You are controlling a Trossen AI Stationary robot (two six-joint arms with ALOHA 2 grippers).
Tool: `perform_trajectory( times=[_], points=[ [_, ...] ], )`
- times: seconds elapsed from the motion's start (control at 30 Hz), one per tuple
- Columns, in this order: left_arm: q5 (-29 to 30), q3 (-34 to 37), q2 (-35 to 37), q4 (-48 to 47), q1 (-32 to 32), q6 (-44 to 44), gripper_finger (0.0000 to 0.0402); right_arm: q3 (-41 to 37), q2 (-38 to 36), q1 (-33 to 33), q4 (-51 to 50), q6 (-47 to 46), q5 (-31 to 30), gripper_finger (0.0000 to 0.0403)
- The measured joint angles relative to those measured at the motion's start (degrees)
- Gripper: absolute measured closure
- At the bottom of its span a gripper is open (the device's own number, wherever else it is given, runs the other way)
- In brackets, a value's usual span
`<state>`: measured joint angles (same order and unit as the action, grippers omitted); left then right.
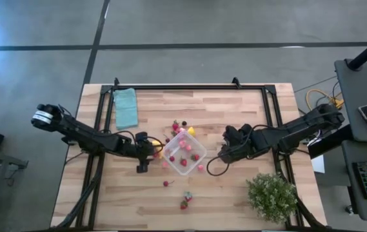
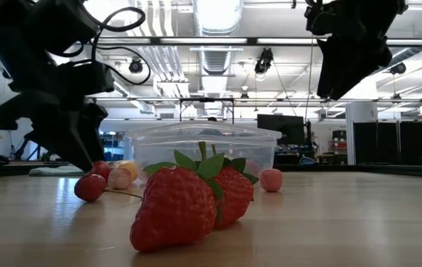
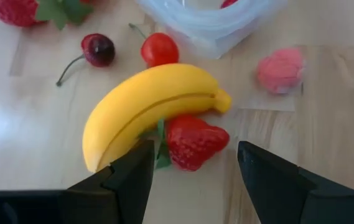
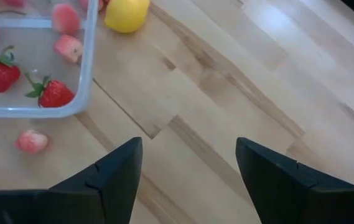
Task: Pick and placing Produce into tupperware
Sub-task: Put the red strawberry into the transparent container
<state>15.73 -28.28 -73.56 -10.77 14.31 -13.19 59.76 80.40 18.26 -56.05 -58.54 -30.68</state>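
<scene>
The left gripper (image 3: 192, 171) hangs low over the wooden surface (image 1: 235, 193) just beside the tupperware (image 1: 184, 153), on the side toward the teal cloth (image 1: 126, 107). Its fingers stand wide apart and hold nothing. Between them, seen from the left wrist, lie a small strawberry (image 3: 194, 140) and a yellow banana (image 3: 149, 109), touching each other. Past the banana sit a red cherry tomato (image 3: 160, 48) and a dark cherry (image 3: 98, 49) with its stem, both close to the tupperware's clear wall (image 3: 211, 28). A pink piece (image 3: 280, 68) lies on the surface near that wall too.

The right gripper (image 4: 189, 174) hovers on the opposite side of the tupperware, a little apart from it, its fingers also spread wide and empty, with bare wood between them. From the right wrist, the tupperware's corner (image 4: 83, 93) shows two strawberries (image 4: 52, 93) and pink pieces inside. A pink piece (image 4: 32, 141) lies just outside that corner, and a yellow fruit (image 4: 125, 14) sits beside the wall.

In the high view, the tupperware sits mid-surface with red and pink produce inside and more scattered around it. Two strawberries (image 2: 196, 200) lie together well apart from it, toward the front edge. A green potted plant (image 1: 272, 196) stands at the corner nearest the right arm.
</scene>
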Motion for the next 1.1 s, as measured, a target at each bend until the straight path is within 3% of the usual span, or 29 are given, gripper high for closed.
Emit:
perform_trajectory(
  times=[0.23,0.93,1.1],
  points=[
    [2.4,-1.4,-1.9,0.4,0.0,0.0,0.0185,-2.0,0.2,0.0,1.0,-1.0,0.0,0.0152],
    [1.0,-1.8,-7.6,3.1,0.0,0.0,0.0185,-2.5,0.3,0.0,1.4,-1.1,0.2,0.016],
    [0.8,-1.8,-7.4,3.1,0.0,0.0,0.021,-2.5,0.3,0.0,1.4,-1.0,0.6,0.0162]
  ],
)
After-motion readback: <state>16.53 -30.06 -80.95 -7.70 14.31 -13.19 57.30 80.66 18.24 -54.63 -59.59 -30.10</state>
